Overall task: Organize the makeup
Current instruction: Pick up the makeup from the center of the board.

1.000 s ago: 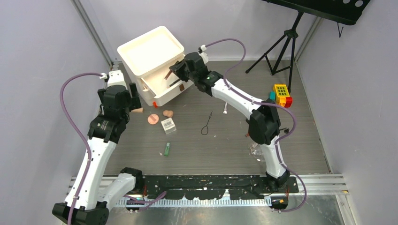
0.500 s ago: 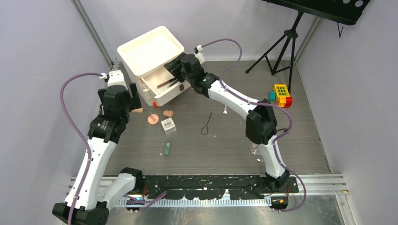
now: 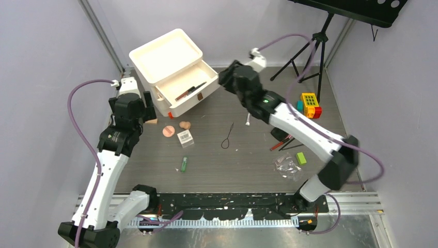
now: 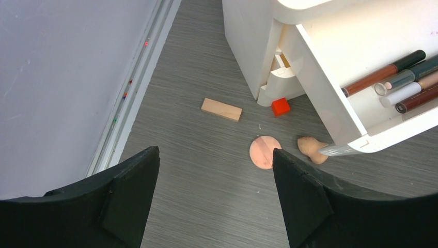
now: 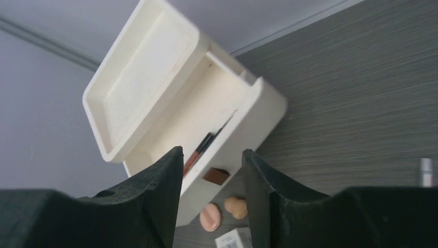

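The white organizer [image 3: 166, 58] stands at the back left with its drawer [image 3: 206, 88] pulled out. Several pencils [image 3: 190, 91] lie in the drawer; they also show in the left wrist view [image 4: 392, 82]. My right gripper [image 3: 223, 78] is open and empty, just right of the drawer. My left gripper [image 3: 148, 107] is open and empty, above the floor left of the pink puff [image 4: 265, 152] and a peach sponge [image 4: 312, 149]. The clear barcoded box [image 3: 185, 137], a green tube [image 3: 183, 165], a white tube [image 3: 248, 120] and red pencils [image 3: 281, 143] lie loose.
A wooden block [image 4: 221, 109] and a small red cube [image 4: 280, 106] lie by the organizer's base. A black loop [image 3: 228, 137], a clear bag [image 3: 286, 164] and a green block [image 3: 301, 158] lie mid-right. Toy blocks [image 3: 310, 105] and a tripod [image 3: 310, 51] stand at the back right.
My right gripper carried a pencil over the drawer, let it go inside, then drew back to the right, open. The left arm has not moved.
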`<state>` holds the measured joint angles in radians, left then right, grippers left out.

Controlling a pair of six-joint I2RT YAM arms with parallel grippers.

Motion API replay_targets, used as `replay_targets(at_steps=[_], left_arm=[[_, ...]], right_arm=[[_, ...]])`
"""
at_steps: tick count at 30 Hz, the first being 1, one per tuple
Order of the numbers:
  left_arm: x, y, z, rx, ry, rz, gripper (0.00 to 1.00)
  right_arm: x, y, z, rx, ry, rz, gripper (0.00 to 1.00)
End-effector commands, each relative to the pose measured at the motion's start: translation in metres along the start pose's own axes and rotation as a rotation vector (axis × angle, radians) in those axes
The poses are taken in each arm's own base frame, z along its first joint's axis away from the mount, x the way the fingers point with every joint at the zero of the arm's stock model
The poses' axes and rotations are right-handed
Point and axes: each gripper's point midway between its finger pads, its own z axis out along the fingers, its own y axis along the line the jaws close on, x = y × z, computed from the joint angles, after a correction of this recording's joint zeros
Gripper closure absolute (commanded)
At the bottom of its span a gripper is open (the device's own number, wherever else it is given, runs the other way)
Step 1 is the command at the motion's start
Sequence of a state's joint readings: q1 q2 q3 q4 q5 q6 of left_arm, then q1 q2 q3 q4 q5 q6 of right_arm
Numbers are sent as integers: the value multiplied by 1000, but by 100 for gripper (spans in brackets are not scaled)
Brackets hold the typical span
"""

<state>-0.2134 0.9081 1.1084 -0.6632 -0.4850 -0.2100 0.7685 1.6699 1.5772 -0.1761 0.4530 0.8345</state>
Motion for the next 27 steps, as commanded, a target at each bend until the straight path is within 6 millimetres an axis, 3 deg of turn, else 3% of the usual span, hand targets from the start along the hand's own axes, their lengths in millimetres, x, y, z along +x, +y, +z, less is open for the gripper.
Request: replay_targets(at_steps=[1,4,7,12,20,23,27], left_arm=[[-7,0,0,1,-27,-33,18],[-6,-1,1,6,-21,-32,18],[-5,-2,2,7,-16,-30,19],[-5,-3,2,10,-15,-29,19],[-5,-3,2,13,-14,-29,19],[-5,-4,2,18,-15,-30,19],[-5,-5,2,19,-14,-29,18]], right_arm=[[-74,-99,-59,267,-176,-76,50],[-79,-177,-81,425,-140,-34,50],[-68,-236,-98,568,-73,-26,52],[-8,-292,-117,682,100,-17,60],[73,-345,-130,800,280,69,63],[88,-353,-132,821,319,76,63],[93,-359,-134,836,331,71,63]])
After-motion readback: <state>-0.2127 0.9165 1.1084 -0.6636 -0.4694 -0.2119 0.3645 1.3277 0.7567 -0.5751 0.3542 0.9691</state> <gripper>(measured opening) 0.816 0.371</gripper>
